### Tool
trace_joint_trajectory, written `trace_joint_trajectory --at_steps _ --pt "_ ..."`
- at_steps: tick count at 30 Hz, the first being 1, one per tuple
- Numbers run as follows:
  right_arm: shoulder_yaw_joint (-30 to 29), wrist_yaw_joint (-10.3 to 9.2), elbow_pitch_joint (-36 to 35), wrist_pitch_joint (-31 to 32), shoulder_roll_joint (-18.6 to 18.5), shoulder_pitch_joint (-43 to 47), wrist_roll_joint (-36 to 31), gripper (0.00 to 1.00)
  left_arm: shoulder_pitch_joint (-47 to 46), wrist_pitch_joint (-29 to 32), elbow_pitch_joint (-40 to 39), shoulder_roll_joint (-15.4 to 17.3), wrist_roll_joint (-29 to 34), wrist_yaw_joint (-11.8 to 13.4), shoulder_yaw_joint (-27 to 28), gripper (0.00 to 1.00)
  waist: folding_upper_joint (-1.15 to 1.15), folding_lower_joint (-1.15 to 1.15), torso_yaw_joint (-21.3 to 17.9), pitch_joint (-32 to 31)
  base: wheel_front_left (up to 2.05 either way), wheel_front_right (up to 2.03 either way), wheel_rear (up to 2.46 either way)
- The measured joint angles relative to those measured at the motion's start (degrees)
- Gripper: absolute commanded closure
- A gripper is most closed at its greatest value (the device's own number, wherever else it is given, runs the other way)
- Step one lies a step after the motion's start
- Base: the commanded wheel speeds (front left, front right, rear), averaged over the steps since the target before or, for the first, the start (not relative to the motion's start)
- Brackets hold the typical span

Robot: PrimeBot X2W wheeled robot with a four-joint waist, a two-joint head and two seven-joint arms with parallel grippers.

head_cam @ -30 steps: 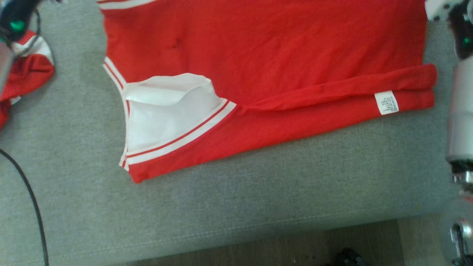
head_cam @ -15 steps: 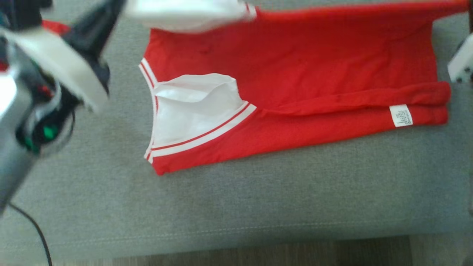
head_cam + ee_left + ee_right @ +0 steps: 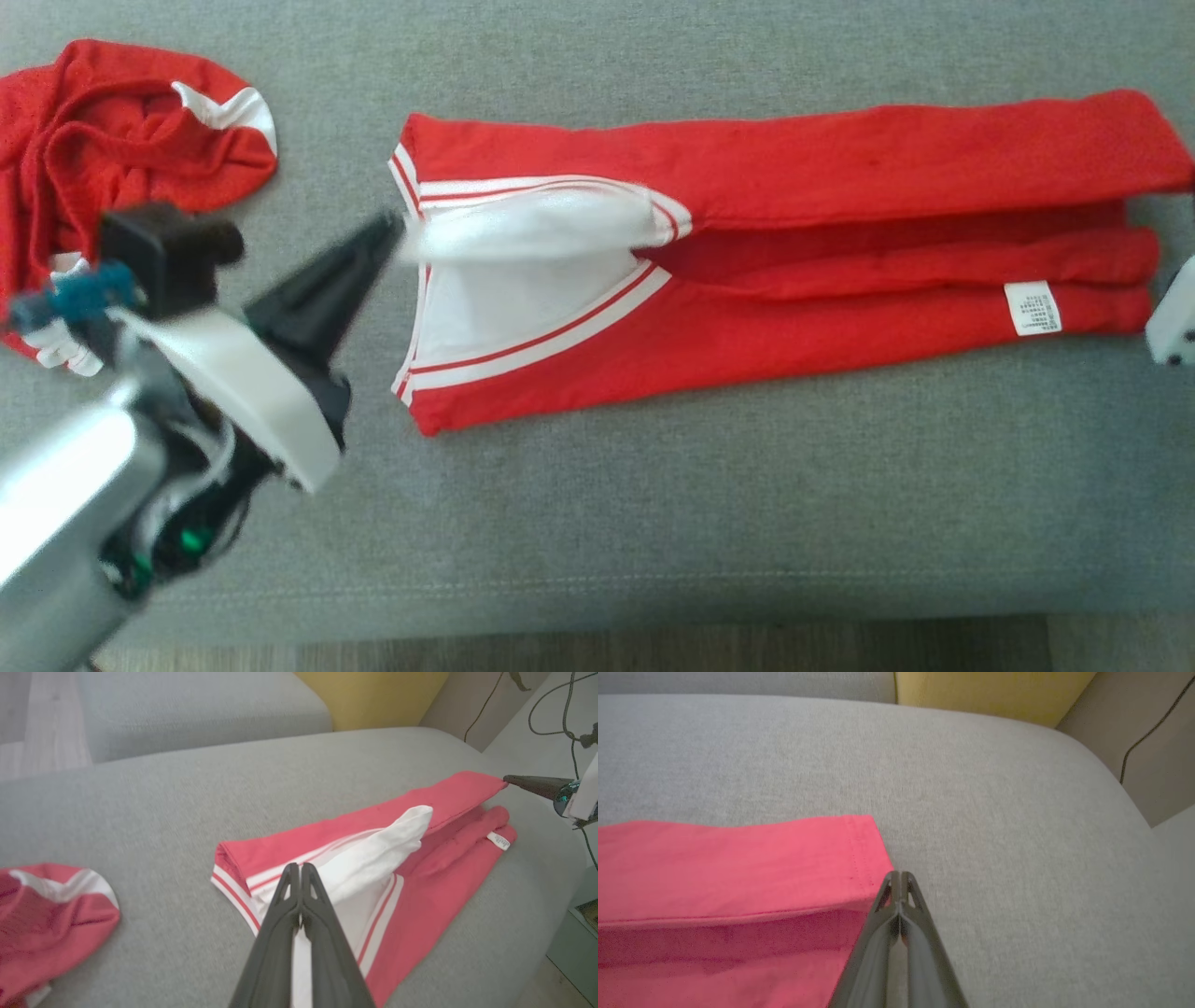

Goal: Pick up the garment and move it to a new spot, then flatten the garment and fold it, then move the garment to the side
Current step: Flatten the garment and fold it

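The garment (image 3: 794, 336) is soft matt cloth; the sofa (image 3: 653, 523) is coarse grey woven fabric

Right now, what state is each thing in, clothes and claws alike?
Red garment: folded into a long narrow band, flat on the grey cushion.
White flap: puffed up, not flattened.
Second red garment: crumpled in a heap, apart from the folded one.
Left claw: shut, tips at the flap; whether it pinches cloth, I cannot tell.
Right claw: shut, at a corner of the red garment.
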Motion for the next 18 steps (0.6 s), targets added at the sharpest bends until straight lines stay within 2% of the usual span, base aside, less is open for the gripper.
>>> trace_joint_trajectory --at_steps 5,11,12,13,14,15,18 --pt "0.01 0.00 -1.07 0.89 1.12 2.11 -0.49 1.00 3.54 -0.93 1.99 -0.96 0.71 0.96 -2.81 1.00 0.00 0.00 -0.40 0.26 0.00 0.00 0.00" --pt "0.57 0.00 0.79 1.24 2.76 2.24 -1.08 1.00 6.03 -2.96 6.92 -5.06 1.24 1.57 -5.11 1.00 0.00 0.00 -0.84 0.00 0.00 0.00 0.00" --pt "0.57 0.00 0.79 1.24 2.76 2.24 -1.08 0.83 6.03 -2.96 6.92 -5.06 1.24 1.57 -5.11 1.00 0.00 0.00 -0.84 0.00 0.00 0.00 0.00" --pt "0.34 0.00 1.08 0.88 2.89 2.26 -1.23 0.17 6.42 -3.54 7.75 -5.52 1.24 2.04 -5.09 0.78 0.00 0.00 -0.89 -0.23 0.00 0.00 0.00" --pt "0.03 0.00 1.27 -0.26 3.02 2.29 -1.60 0.00 6.78 -4.05 8.60 -5.93 1.24 2.55 -5.09 0.54 0.00 0.00 -0.94 -0.53 0.00 0.00 0.00" --pt "-0.46 0.00 1.26 -1.90 3.34 2.29 -1.74 0.00 7.11 -4.76 9.39 -6.27 1.24 3.10 -5.03 0.00 0.00 0.00 -0.98 -0.90 0.00 0.00 0.00" --pt "-3.68 0.00 1.29 -8.34 5.81 2.30 -2.65 0.00 8.63 -8.55 11.36 -7.84 1.25 5.73 -3.86 0.00 0.00 0.00 -1.06 -2.40 0.00 0.00 0.00"
